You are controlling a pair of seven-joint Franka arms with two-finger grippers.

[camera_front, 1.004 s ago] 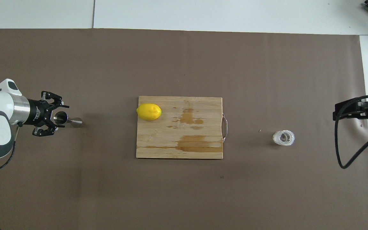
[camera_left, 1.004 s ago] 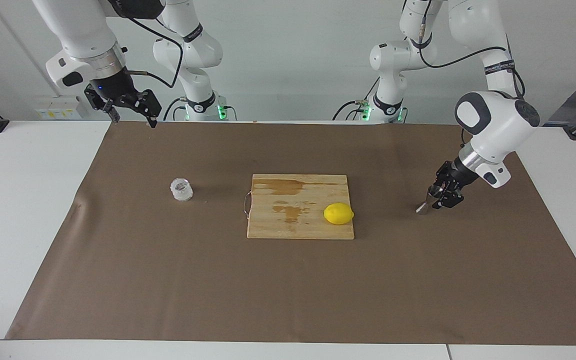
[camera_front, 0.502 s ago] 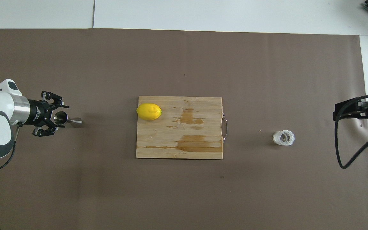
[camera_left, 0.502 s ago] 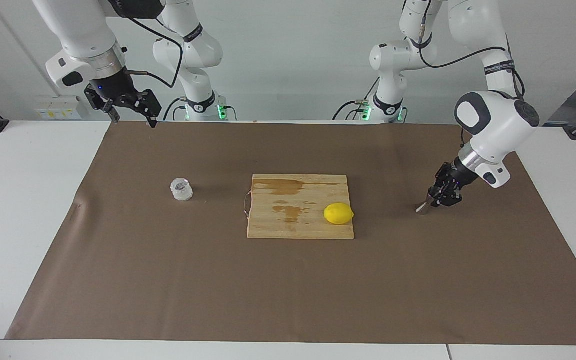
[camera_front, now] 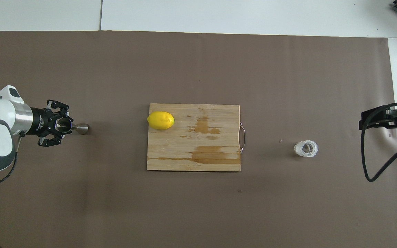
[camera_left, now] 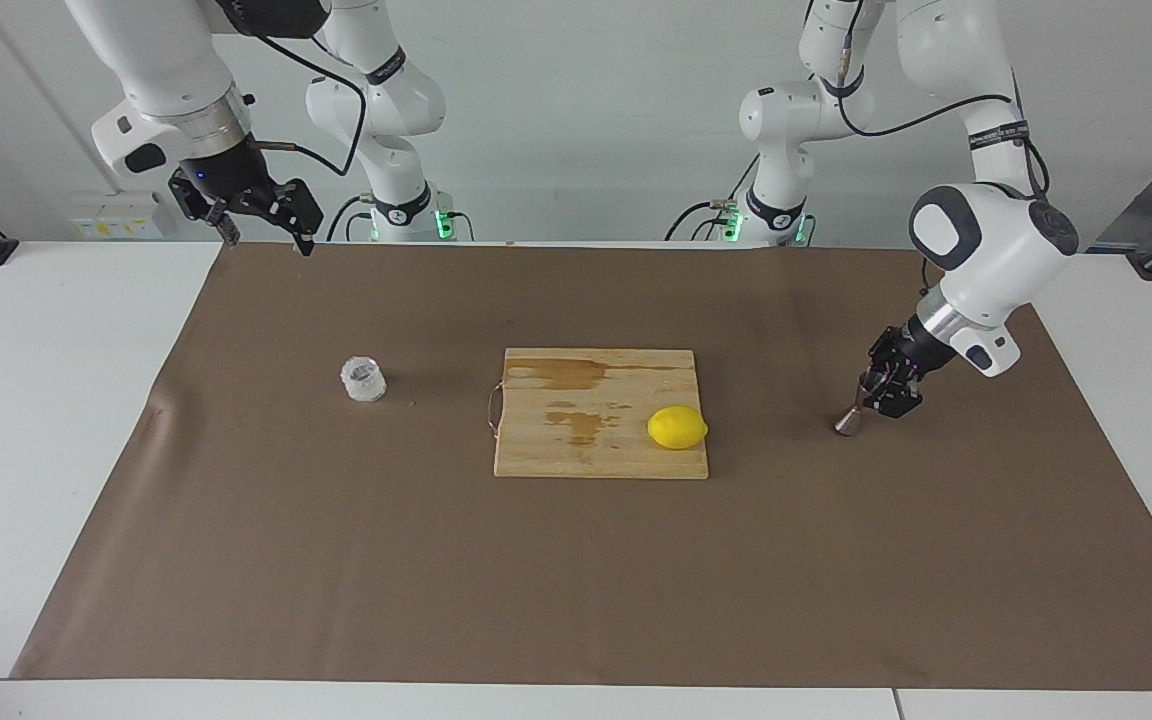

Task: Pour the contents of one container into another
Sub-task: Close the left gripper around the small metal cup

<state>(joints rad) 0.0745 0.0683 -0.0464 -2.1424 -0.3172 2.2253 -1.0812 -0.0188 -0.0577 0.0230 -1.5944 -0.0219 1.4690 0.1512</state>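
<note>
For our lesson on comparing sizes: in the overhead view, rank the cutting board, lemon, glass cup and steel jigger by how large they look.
1. Cutting board
2. Lemon
3. Glass cup
4. Steel jigger, though it is upright in the left gripper, so cup versus jigger is unsure.

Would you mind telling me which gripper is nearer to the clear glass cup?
Right. The right gripper hangs open above the mat's edge at the cup's end; the left gripper, shut on the jigger, is past the cutting board.

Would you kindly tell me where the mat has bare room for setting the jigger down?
Bare mat lies between board and cup, and between lemon and jigger. Crowded only around the left gripper, shut on the jigger.
</note>
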